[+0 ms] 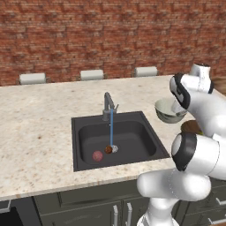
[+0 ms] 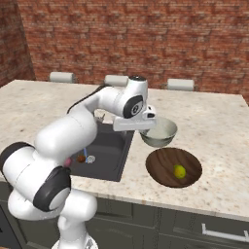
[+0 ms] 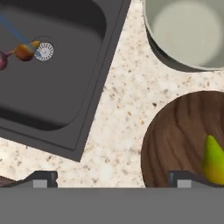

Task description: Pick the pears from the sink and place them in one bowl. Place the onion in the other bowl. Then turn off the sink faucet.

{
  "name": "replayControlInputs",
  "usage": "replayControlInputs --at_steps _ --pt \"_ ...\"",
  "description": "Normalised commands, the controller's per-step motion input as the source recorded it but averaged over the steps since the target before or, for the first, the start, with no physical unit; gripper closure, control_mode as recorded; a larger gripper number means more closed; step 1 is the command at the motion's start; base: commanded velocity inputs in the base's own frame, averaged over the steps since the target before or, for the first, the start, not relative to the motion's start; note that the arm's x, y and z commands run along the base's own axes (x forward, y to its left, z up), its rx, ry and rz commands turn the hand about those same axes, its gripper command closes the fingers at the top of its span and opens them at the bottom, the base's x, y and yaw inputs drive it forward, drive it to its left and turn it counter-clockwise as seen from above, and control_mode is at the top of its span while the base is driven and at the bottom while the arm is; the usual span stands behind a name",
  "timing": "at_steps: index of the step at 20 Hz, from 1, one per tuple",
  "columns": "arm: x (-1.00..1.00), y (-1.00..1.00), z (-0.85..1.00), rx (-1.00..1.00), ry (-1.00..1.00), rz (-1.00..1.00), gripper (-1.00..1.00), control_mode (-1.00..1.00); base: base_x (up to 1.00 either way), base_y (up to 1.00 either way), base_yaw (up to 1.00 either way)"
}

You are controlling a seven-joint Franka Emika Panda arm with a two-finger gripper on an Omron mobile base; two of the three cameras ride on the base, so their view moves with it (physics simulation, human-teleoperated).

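Note:
My gripper (image 3: 113,178) is open and empty, hovering over the counter strip between the sink (image 3: 65,87) and the two bowls. The brownish-orange pear (image 3: 24,51) lies in the basin beside the drain, under the blue water stream, with the pink-red onion (image 3: 2,59) just past it. From the left base view the pear (image 1: 108,149) and the onion (image 1: 97,156) sit close together below the faucet (image 1: 108,106), which is running. The yellow-green pear (image 3: 214,159) rests in the wooden bowl (image 3: 175,135). The pale grey bowl (image 3: 188,35) holds nothing.
Speckled stone counter (image 1: 39,132) surrounds the sink. Both bowls stand right of the sink, grey bowl (image 2: 159,132) behind wooden bowl (image 2: 168,168). A brick wall (image 1: 110,35) with three pale chair backs runs along the far edge. My arm covers the right side in the left base view.

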Motion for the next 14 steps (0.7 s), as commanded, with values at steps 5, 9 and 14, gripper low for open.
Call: replayControlInputs --at_steps 5,9,14 --pt "0.0 0.62 0.25 0.18 0.0 0.0 -1.0 -1.0 0.0 0.0 0.0" --pt "-0.06 0.68 0.0 0.05 -0.02 0.0 -1.0 -1.0 0.0 0.0 0.0" --pt "-0.13 0.71 -0.1 -0.05 -0.12 -0.02 -1.0 -1.0 0.0 0.0 0.0"
